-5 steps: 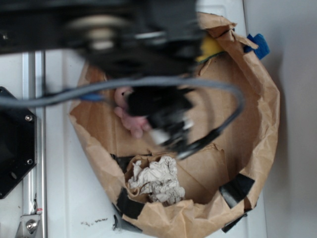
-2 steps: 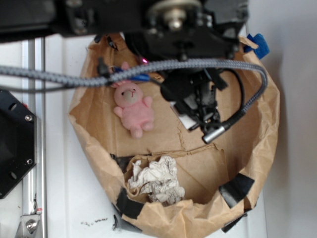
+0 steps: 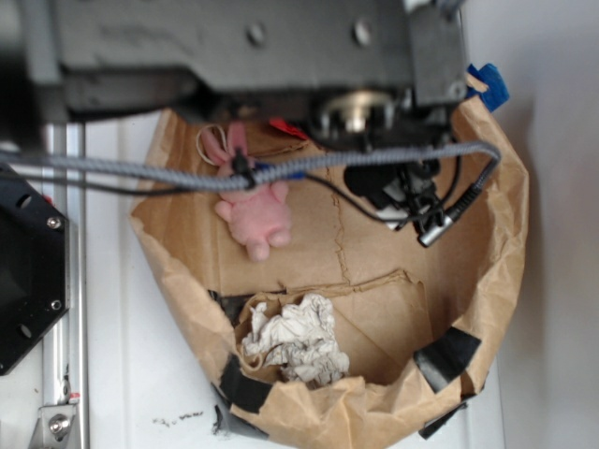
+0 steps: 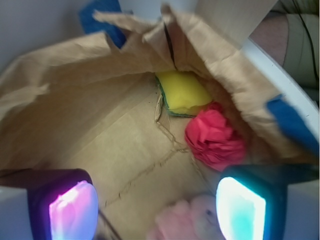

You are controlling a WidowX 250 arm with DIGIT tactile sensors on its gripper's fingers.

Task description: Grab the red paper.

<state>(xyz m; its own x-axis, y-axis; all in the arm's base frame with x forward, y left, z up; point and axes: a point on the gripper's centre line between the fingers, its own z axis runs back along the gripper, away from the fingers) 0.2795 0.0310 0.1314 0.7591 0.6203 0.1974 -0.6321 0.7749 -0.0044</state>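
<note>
The pincer [image 4: 157,207] stands wide open and holds nothing: in the wrist view its two lit pads, one glowing pink [image 4: 72,210] at the left and one cyan [image 4: 240,210] at the right, sit far apart with bare cardboard floor between them. Just ahead of the cyan pad lies the red paper [image 4: 215,137], a crumpled wad resting on the floor of the brown paper enclosure [image 4: 75,75], pressed near its wall and touching or nearly touching the yellow sponge [image 4: 184,92] behind it. The wad is off to the right of the gap, so the pincer would probably have to shift that way and go forward before closing. The pink plush bunny [image 3: 255,213] lies close below, its edge showing between the pads, a thing to avoid catching. In the exterior view the arm covers most of the top, with only a sliver of red [image 3: 285,127] peeping out under it. The crumpled white paper ball [image 3: 295,339] sits well apart in its own taped pocket. The paper walls likely serve to keep loose things from rolling off the desk [image 3: 122,393]. No readable writing or brand shows anywhere.
</note>
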